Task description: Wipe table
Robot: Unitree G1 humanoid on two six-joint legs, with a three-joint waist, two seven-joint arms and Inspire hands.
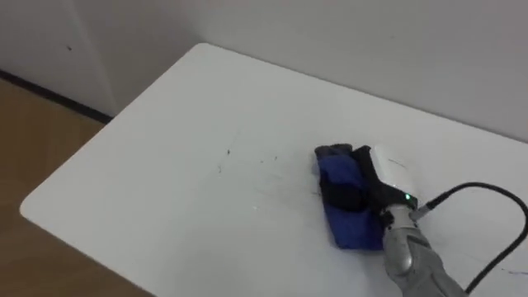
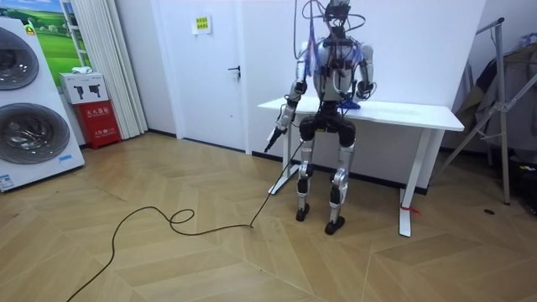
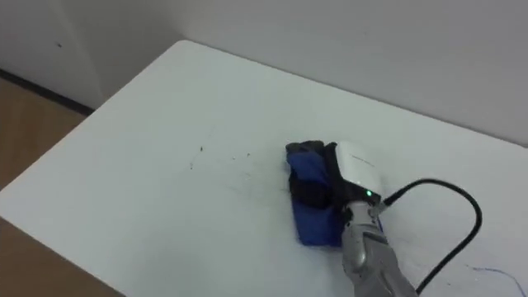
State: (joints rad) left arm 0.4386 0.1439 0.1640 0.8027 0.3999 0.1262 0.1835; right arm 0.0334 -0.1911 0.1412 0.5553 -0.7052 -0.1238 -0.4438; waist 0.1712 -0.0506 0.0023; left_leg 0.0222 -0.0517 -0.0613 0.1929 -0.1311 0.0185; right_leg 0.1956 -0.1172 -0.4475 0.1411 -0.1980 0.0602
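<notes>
A blue cloth (image 1: 334, 172) lies bunched on the white table (image 1: 165, 165), right of its middle. My right hand (image 1: 384, 169) comes in from the lower right and pinches the edge of the cloth, dark fingers (image 1: 346, 180) shut on it. Faint dark marks (image 1: 223, 161) dot the tabletop a little left of the cloth. In the room view I stand upright at the table's long side, and my left hand (image 2: 275, 134) hangs down beside the table's end on the room view's left.
The table's far edge runs close along a white wall (image 1: 371, 41). Its left end and near edge drop to wooden floor (image 1: 41, 124). A thin blue scribble (image 1: 516, 272) shows at the lower right. In the room view, washing machines (image 2: 29, 109) stand left and a rack (image 2: 503, 101) right.
</notes>
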